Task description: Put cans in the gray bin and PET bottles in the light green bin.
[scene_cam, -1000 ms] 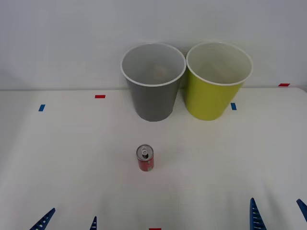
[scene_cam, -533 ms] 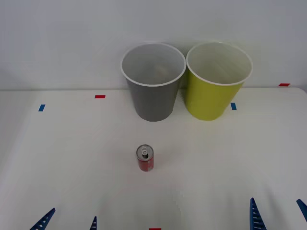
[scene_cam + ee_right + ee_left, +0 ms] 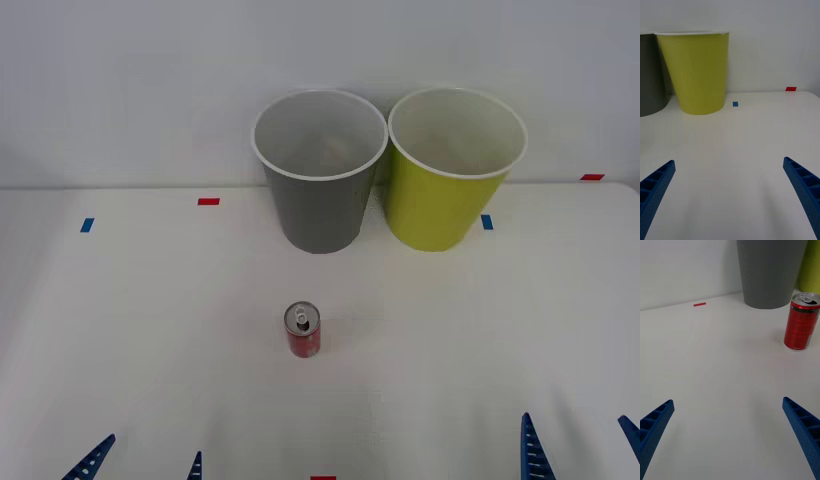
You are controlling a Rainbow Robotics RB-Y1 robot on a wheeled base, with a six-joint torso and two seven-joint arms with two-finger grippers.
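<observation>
At the near left edge of the white table point(image 3: 120, 330), the left gripper point(image 3: 145, 460) hangs with its blue ribbed fingers spread apart, holding nothing. Ahead of it and toward the middle, the small red can point(image 3: 303, 330) stands upright, silver top and pull tab up, in front of the gray bin point(image 3: 320, 170). That tapered, white-rimmed round bin shows a pale inside; its contents cannot be made out. Just beside it stands the light green bin point(image 3: 455, 170), same shape, nothing visible inside. At the near right, the right gripper point(image 3: 578, 450) is likewise spread and unladen.

Prob. a lab — bare white table point(image 3: 150, 330) w/ tape marks point(image 3: 208, 201), blank wall point(image 3: 120, 80).
</observation>
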